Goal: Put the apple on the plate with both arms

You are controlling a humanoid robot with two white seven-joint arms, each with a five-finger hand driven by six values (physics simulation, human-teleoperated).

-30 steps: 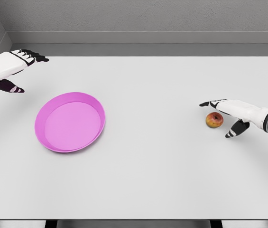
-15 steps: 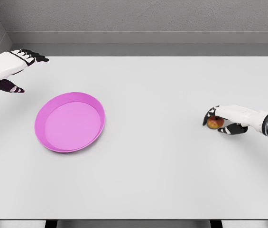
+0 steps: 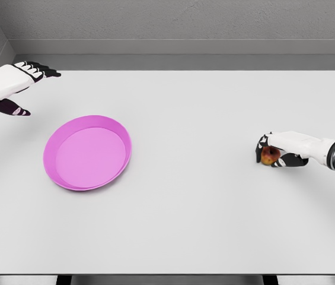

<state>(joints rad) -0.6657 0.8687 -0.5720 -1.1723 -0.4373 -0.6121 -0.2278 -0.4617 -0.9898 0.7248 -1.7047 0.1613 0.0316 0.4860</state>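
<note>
The apple sat on the white table, far off to the right of the pink plate. It was small, red and yellow. The right hand was wrapped around it. The hand lay over the top of the apple, and its dark fingers curled down on the side nearer the plate. The thumb came in from below. Only a bit of the apple peeked out between them. The apple looked like it was resting on the table inside the hand.

The right arm came in from the right edge, well away from the plate.

The plate was round with a raised rim. It lay flat on the table, and nothing was in it.

The left hand hung up and to the left of the plate, not touching it. Its fingers were stretched out straight and it held nothing.
</note>
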